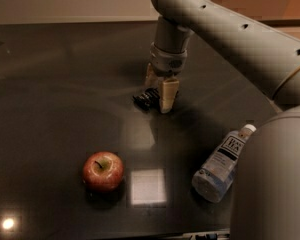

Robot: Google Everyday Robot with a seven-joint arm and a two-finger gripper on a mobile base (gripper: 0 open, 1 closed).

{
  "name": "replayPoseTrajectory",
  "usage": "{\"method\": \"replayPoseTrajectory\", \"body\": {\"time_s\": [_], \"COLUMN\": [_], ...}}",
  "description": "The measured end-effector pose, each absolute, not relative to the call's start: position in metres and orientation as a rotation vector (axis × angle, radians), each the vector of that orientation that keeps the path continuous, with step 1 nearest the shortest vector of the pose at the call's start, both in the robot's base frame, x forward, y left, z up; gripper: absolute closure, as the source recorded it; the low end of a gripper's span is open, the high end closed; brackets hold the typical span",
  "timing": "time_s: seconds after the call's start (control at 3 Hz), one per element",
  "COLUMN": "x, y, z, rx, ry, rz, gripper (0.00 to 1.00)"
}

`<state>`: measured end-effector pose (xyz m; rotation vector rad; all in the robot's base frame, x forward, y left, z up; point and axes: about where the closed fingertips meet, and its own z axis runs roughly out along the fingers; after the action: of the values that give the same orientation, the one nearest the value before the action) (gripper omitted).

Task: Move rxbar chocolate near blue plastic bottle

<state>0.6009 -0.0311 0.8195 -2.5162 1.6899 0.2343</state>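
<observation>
1. Apple (103, 170) nearest, at the front left of the dark table (50, 109); no part in this move, so steer wide of it.
2. Lying on its side at the front right, cap pointing away and to the right: the blue plastic bottle (223, 165). Round and likely to roll, so aim to stop just beside it, not against it.
3. Farther back, near the table's middle and well apart from the bottle: the rxbar chocolate (142, 98), flat on the surface.
4. Right at the bar's right end, pointing down from the arm (230, 29): the gripper (158, 97). Cannot tell whether closed on the bar or merely set around it.
5. Judged step: securing the bar. Confirm a firm hold across the wrapper before lifting; thin and slick, so probably prone to slipping out.
6. Then lift only slightly, carry in a straight line toward the front right, and set down flat on the bare patch left of the bottle.
</observation>
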Motion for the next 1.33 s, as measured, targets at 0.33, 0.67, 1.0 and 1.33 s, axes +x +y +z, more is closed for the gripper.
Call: {"method": "replayPoseTrajectory", "body": {"time_s": [0.33, 0.67, 1.0, 1.33], "x": [0.601, 0.601, 0.601, 0.585], "y": [-0.031, -0.031, -0.031, -0.051], "z": [0.819, 0.824, 0.824, 0.843], "rx": [-2.528, -2.528, -2.528, -2.483], "ry": [1.685, 1.685, 1.685, 1.71], "rz": [0.241, 0.241, 0.241, 0.271], "gripper": [0.56, 0.8, 1.0, 1.0]}}
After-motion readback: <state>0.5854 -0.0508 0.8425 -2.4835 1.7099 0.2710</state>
